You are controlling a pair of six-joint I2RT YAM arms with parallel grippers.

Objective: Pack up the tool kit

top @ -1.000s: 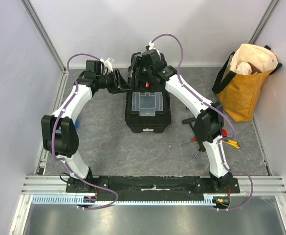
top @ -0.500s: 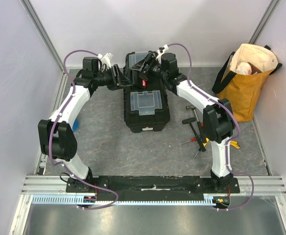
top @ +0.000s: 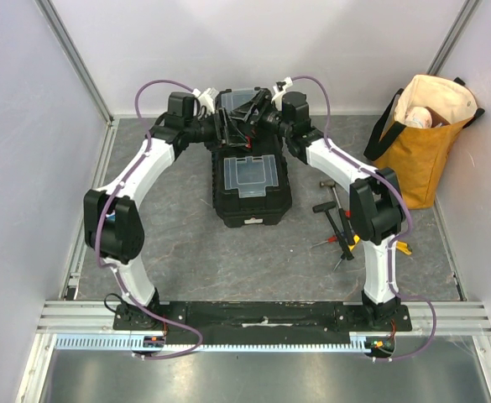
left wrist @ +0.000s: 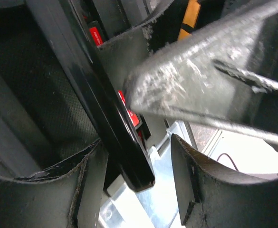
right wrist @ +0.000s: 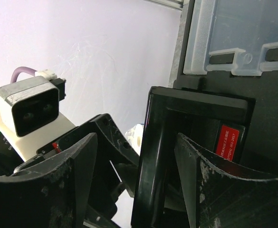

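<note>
Toolbox [top: 253, 201] sits right under both grippers, and its black handle [right wrist: 153, 156] runs between the fingers of each. The left gripper [left wrist: 136, 142] has its jaws partway apart straddling that handle, with daylight on one side, so I wouldn't call it a clamp. The right gripper [right wrist: 136, 135] comes in from the opposite side, jaws wide, gap showing there too. I honestly can't tell if any finger is brushing the handle, since the wrist views are cramped. The loose hand tools [top: 337, 222] lie well back from the right gripper, by that arm's elbow. The yellow tote bag [top: 417, 159] stands farther off to its right.
</note>
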